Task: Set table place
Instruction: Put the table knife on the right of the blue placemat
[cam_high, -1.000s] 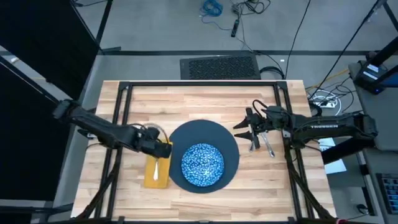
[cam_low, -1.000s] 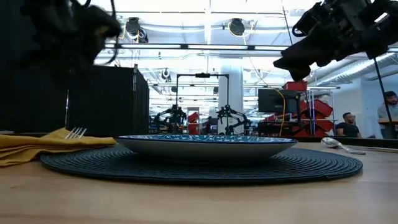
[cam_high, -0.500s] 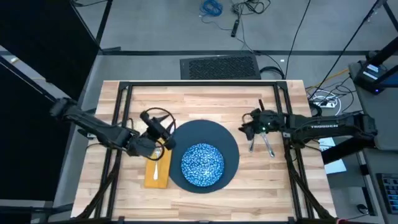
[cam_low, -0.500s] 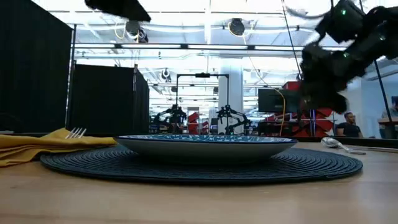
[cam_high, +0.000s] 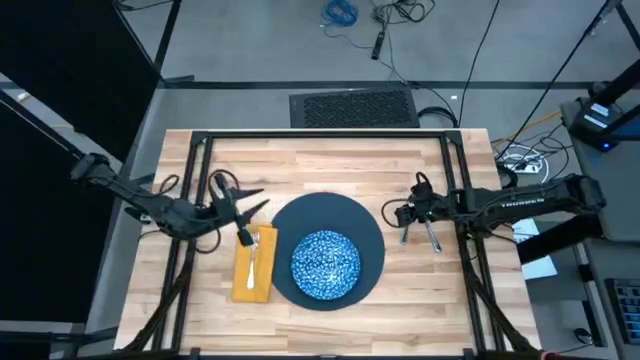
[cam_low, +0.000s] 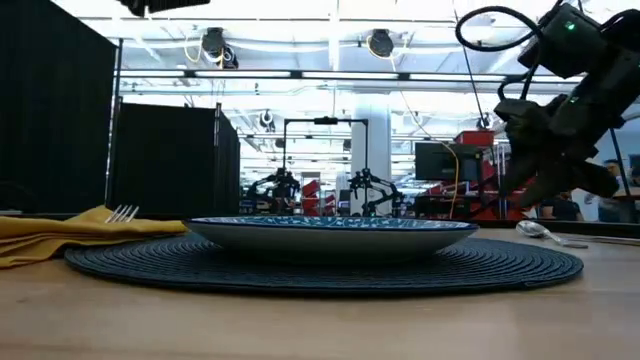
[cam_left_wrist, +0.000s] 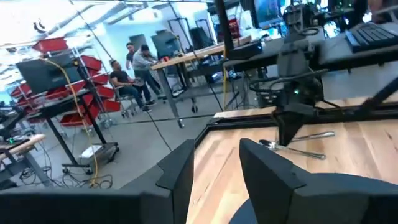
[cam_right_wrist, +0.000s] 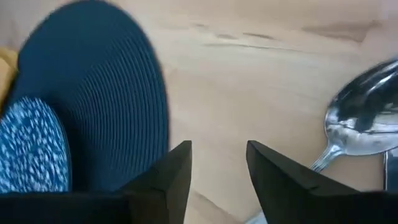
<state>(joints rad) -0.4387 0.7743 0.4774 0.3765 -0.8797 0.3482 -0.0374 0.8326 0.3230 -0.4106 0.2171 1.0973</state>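
A dark blue round placemat (cam_high: 352, 222) lies at the table's middle with the blue-and-white speckled plate (cam_high: 325, 263) resting on it. Left of it the mustard napkin (cam_high: 252, 284) lies flat, the fork (cam_high: 252, 262) on top. A spoon (cam_high: 404, 233) and a knife (cam_high: 432, 236) lie on the wood right of the plate. My left gripper (cam_high: 244, 203) hovers open above the napkin's far end. My right gripper (cam_high: 398, 213) is open just above the table between plate and spoon; in its wrist view the spoon bowl (cam_right_wrist: 364, 124) lies beside the fingers, apart from them.
A black metal frame (cam_high: 320, 138) runs around the tabletop. Bare wood (cam_high: 320, 165) lies beyond the plate and along the near edge (cam_high: 430, 310). People sit at desks in the room behind the table (cam_left_wrist: 134, 68).
My left gripper has risen from just over the napkin and drawn back toward the table's left and far side, turning as it went; napkin and fork stay put. My right gripper has come down toward the table beside the spoon and tipped downward.
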